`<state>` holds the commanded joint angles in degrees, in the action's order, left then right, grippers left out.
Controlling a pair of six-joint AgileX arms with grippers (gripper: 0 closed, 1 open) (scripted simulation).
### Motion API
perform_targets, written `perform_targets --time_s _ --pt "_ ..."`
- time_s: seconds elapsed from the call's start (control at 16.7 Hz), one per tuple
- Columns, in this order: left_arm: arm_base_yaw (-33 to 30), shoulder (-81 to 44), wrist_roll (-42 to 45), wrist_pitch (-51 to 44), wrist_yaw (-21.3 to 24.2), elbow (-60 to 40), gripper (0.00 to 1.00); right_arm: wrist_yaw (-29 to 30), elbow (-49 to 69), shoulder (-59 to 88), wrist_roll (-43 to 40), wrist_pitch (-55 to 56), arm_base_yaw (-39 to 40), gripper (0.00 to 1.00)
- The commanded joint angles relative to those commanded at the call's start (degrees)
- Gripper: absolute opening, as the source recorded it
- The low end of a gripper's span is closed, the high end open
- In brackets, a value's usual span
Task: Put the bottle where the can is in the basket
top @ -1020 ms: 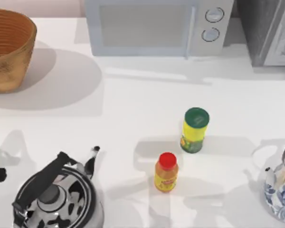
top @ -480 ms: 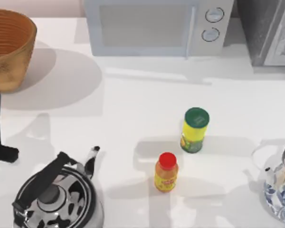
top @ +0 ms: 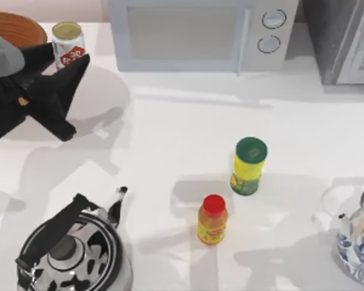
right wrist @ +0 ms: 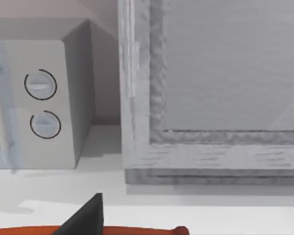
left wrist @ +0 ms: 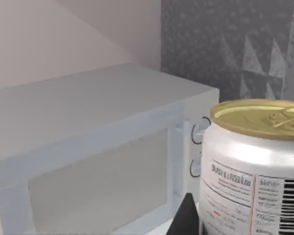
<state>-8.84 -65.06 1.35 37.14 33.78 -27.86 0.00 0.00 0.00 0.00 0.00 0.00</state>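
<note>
On the white table (top: 170, 127), the left gripper (top: 64, 63) pinches the can (top: 68, 44) beside the basket (top: 15, 27), near the microwave (top: 200, 33); the bottle (top: 212, 219) stands by a green-lidded container (top: 249, 165).

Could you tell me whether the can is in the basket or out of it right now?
Out: the can is held upright by the left gripper, beside the basket.

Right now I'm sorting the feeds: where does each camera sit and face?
Top view: overhead, looking down on the table; left gripper holds the can beside the basket.
Left wrist view: faces the can and microwave; a finger shows.
Right wrist view: faces the microwave; a finger shows.
Shared: microwave.
</note>
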Motion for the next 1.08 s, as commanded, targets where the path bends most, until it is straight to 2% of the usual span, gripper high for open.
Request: perform_targets --time_s 0.6,0.84,1.08 --pt "-6.58 -51.24 0.61 29.08 26.27 -21.92 0.0 0.0 0.0 0.0 0.0 0.0 0.0 1.0" --pt "-8.46 -66.19 0.63 37.38 33.83 -28.12 0.0 0.0 0.0 0.0 0.0 0.0 0.0 1.0" --pt "-9.77 -75.78 0.54 42.57 38.62 -31.85 0.0 0.0 0.0 0.0 0.0 0.0 0.0 1.0"
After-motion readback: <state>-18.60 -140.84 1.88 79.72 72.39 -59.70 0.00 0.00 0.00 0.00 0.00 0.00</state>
